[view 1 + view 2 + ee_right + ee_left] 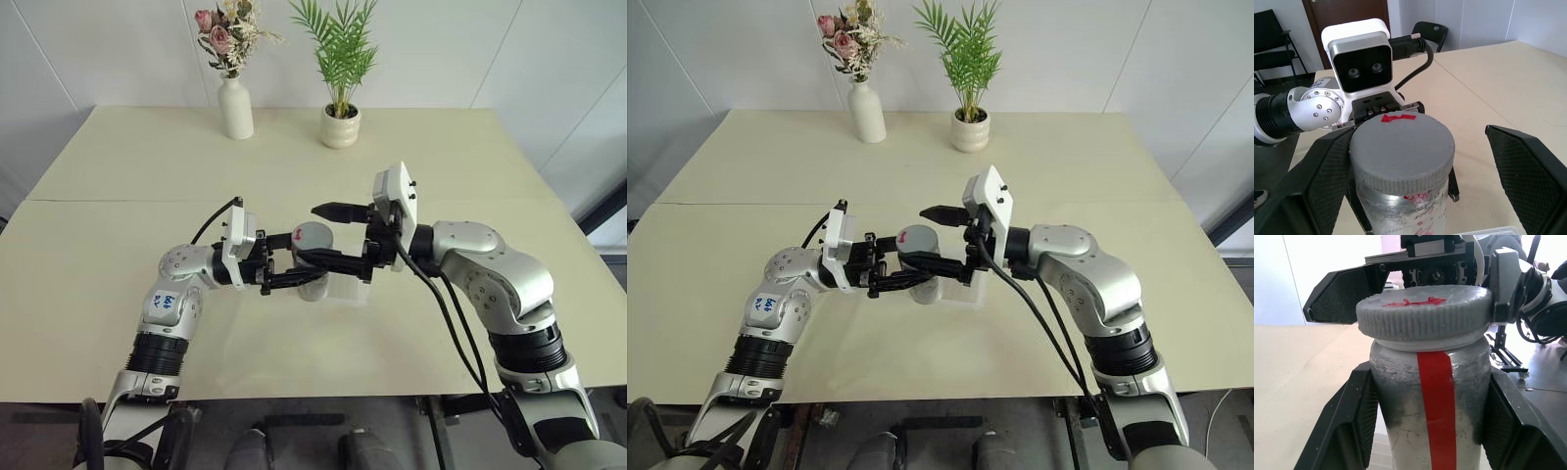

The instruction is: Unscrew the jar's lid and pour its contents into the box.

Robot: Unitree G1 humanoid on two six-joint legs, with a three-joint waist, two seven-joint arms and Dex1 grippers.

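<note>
My left gripper [294, 270] is shut on the jar [1435, 421], a cloudy clear cylinder with a red stripe, and holds it upright above the table. The grey ribbed lid [1400, 147] with a red mark sits on top of the jar. At lid height my right gripper [329, 235] is open, its fingers [1528, 171] on either side of the lid; one pad is close against the rim and the other stands well apart. The clear shallow box [349, 292] lies on the table below and just to the right of the jar. The contents are hidden inside the jar.
A white vase with flowers [235, 108] and a white pot with a green plant [339, 127] stand at the far edge of the beige table [118, 245]. A seam runs across the tabletop behind the arms.
</note>
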